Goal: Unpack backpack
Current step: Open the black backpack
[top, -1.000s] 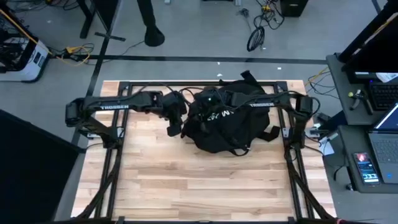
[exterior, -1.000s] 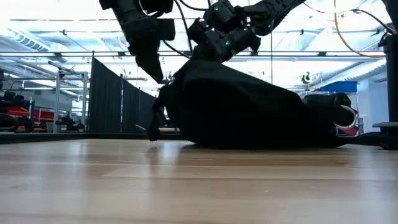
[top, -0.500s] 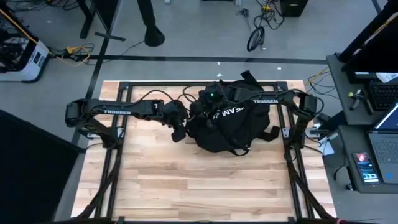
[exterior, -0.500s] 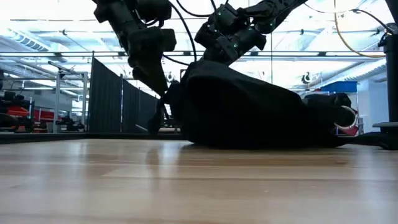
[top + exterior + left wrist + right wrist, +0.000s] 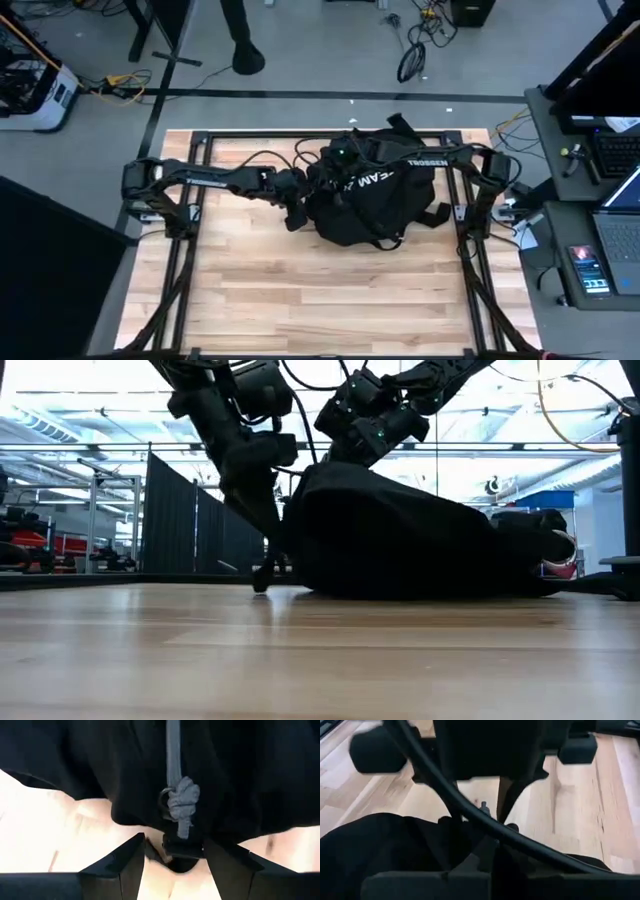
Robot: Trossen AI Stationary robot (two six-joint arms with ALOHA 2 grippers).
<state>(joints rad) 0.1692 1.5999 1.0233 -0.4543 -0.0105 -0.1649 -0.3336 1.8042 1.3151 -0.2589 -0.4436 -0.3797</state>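
At the backpack's [image 5: 365,200] left edge, far half of the table [image 5: 300,300]: opening step in hand.
Left gripper [image 5: 172,857] spread wide around knotted grey zipper cord [image 5: 181,800]; right gripper [image 5: 372,422] atop backpack, finger state not discernible. Next: close on cord, pull.

A robotics lab in a big open hall. The wooden worktop [image 5: 330,290] sits on grey floor strewn with cables [image 5: 415,50], a laptop [image 5: 622,190] on a side desk. Behind it, dark partition curtains [image 5: 190,525] stand under a high, brightly lit ceiling.
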